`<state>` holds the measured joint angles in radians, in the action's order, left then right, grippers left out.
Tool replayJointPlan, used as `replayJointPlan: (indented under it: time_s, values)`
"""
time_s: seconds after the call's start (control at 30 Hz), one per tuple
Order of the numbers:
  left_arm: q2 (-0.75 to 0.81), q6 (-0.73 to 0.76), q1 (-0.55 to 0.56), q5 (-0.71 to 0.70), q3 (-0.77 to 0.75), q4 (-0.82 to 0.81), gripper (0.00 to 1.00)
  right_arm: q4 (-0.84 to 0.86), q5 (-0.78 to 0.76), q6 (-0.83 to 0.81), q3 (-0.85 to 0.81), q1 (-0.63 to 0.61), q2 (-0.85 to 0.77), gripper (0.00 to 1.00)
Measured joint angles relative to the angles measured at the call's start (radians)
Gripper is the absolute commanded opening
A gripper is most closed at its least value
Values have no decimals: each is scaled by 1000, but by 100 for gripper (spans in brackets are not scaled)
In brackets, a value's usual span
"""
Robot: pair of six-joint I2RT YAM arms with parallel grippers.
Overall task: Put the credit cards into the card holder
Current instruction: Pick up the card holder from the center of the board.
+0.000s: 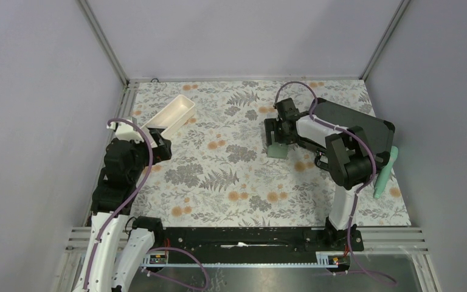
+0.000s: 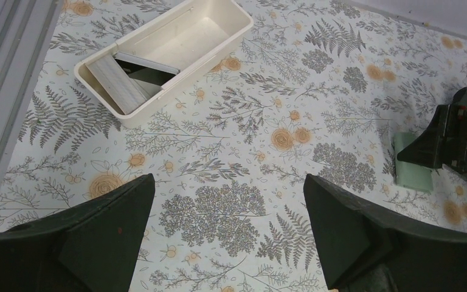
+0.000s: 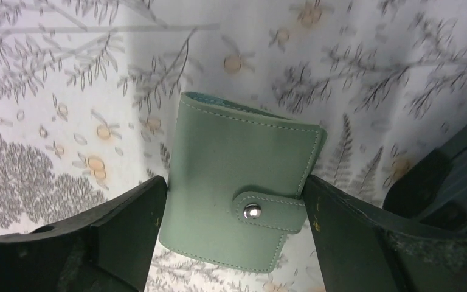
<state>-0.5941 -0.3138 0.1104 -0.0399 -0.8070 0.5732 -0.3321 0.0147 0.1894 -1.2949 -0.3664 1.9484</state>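
The sage-green card holder lies closed on the floral table, its snap tab fastened. My right gripper is open, its wide jaws straddling the holder with the pads right at its left and right edges. From above, the holder peeks out under that gripper. Credit cards, one greyish and one dark, lean inside the white tray. My left gripper is open and empty over bare table, close to the tray, with the holder far to its right.
The white oblong tray sits at the back left, just beyond the left gripper. A large black hard case lies at the right behind the right arm. A teal stick-like object lies near the right edge.
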Motion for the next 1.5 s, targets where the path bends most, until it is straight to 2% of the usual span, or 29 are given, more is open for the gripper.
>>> replayJointPlan:
  time_s: [0.23,0.43,0.5,0.67,0.8,0.93,1.07,1.17,1.33,1.5]
  values:
    - [4,-13,0,18,0,0,99,-34,2,73,103,-79,-92,89]
    - [11,-130,13,100,36,-49,99,-40,-12,145,163,-118,-171,94]
    - [19,-188,32,122,80,-85,99,-39,-33,167,179,-117,-191,99]
    - [3,-332,165,134,214,-192,99,-18,-53,200,193,-117,-195,99]
    - [-125,-409,393,111,249,-322,99,-12,-59,206,202,-117,-202,95]
    - [-346,-450,536,103,247,-494,99,3,-77,196,249,-117,-265,88]
    - [-510,-455,592,85,230,-552,99,25,-76,183,294,-115,-313,79]
    - [-576,-462,608,80,212,-593,99,47,-65,182,317,-111,-313,74]
    - [-598,-470,610,71,190,-647,99,65,-46,191,331,-95,-296,66]
    - [-583,-472,610,54,189,-655,99,109,-21,208,380,-71,-294,62]
